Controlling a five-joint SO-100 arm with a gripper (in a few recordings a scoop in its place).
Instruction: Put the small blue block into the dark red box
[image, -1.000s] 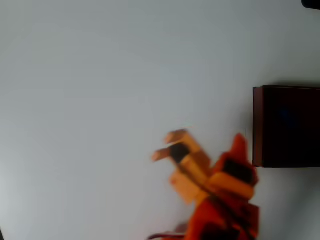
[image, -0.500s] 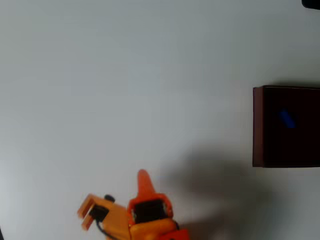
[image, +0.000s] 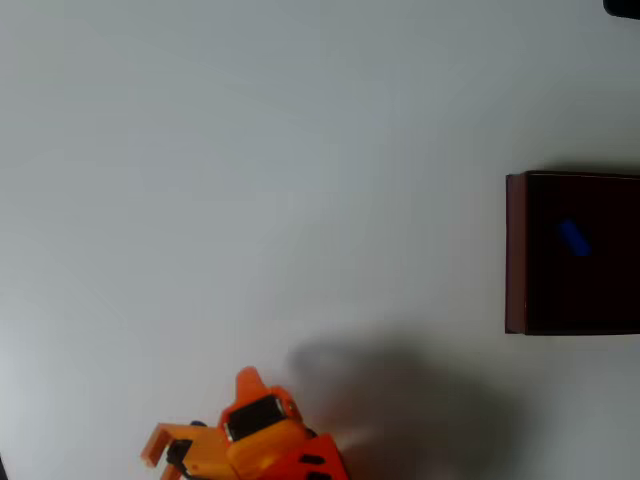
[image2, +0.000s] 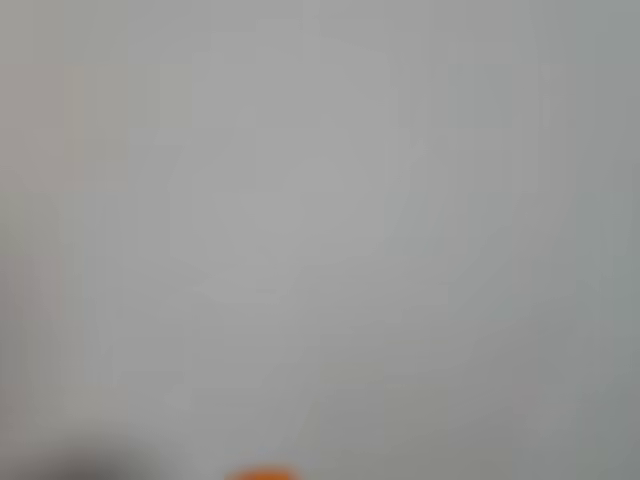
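1. A plain pale grey table (image: 250, 150) spreads across the overhead view, evenly lit, with a soft shadow near its lower middle.
2. The dark red box (image: 515, 250) sits at the right edge of that view, its thin walls framing a nearly black interior.
3. The small blue block (image: 573, 238) lies inside the box, on the dark floor, clear of the left wall, so the task looks complete.
4. The orange gripper (image: 152, 452) is at the bottom edge, well apart from the box, pointing up the picture. Nothing is seen between its fingers; how far apart they stand is too small and foreshortened to tell.
5. The wrist view is a grey blur of table with a sliver of orange at its lower edge.
6. Little seems likely to go wrong now. The main risk would be the arm swinging back toward the right and clipping the box wall, which could shift the box or tip the block out.
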